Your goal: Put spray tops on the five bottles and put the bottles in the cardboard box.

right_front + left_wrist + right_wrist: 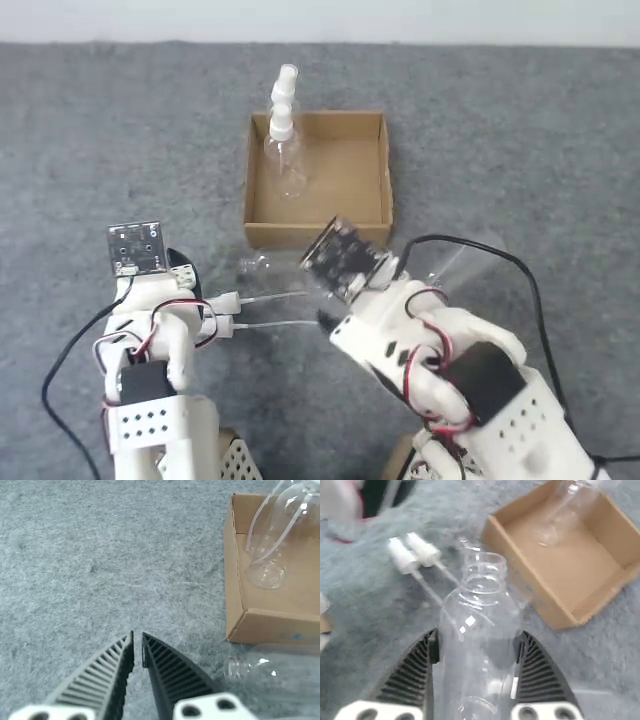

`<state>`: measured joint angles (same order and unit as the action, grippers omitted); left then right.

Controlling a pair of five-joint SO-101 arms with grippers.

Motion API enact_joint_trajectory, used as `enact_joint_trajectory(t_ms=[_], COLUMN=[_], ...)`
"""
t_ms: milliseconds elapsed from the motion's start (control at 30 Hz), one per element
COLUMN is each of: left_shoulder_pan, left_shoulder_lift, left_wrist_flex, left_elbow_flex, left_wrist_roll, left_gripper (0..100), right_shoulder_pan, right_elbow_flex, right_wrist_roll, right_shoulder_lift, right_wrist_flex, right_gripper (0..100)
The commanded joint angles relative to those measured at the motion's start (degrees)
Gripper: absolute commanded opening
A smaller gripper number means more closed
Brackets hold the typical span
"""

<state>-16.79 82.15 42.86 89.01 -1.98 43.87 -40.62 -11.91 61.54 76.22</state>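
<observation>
At nine o'clock from the right tool, which grips a topless bottle, two spray tops lie, tubes toward three o'clock.

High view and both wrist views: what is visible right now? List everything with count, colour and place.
cardboard box: one, brown, on the carpet beyond both arms.
capped bottles: two, clear with white spray tops, in the box along its left side.
lying bottle: one, clear, no top, on its side just in front of the box.
held bottle: one, clear, no top, in the right gripper.
loose spray tops: two, white with tubes, side by side on the carpet by the left arm.
clear shape: one, beside the right arm, possibly another bottle.
carpet: one, grey, under everything.
left gripper: one, black, shut and empty over the carpet.
right gripper: one, black, shut on the held bottle.
</observation>
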Motion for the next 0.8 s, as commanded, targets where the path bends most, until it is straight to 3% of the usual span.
enact_joint_trajectory(t_ms=[0, 167, 367, 767], left_shoulder_pan=[0.2, 0.4, 0.4, 0.4], left_shoulder_lift=[0.9, 0.9, 0.9, 0.9], left_wrist_flex=[-1.7, -1.7, -1.4, -1.8], left_elbow_flex=[-0.5, -0.8, -2.2, -3.2], left_wrist_roll=[0.3, -0.4, -11.8, -17.8], left_gripper=[3, 3, 3, 1], right_shoulder_pan=[-6.8, -10.5, -17.5, -23.2], right_elbow_flex=[-3.3, -8.0, -8.6, -11.6], right_wrist_roll=[1.0, 1.1, 7.5, 8.0], right_shoulder_lift=[1.5, 1.5, 1.5, 1.5], right_wrist_flex=[-6.5, -10.8, -13.3, -16.0], right_gripper=[3.7, 3.7, 3.9, 3.9])
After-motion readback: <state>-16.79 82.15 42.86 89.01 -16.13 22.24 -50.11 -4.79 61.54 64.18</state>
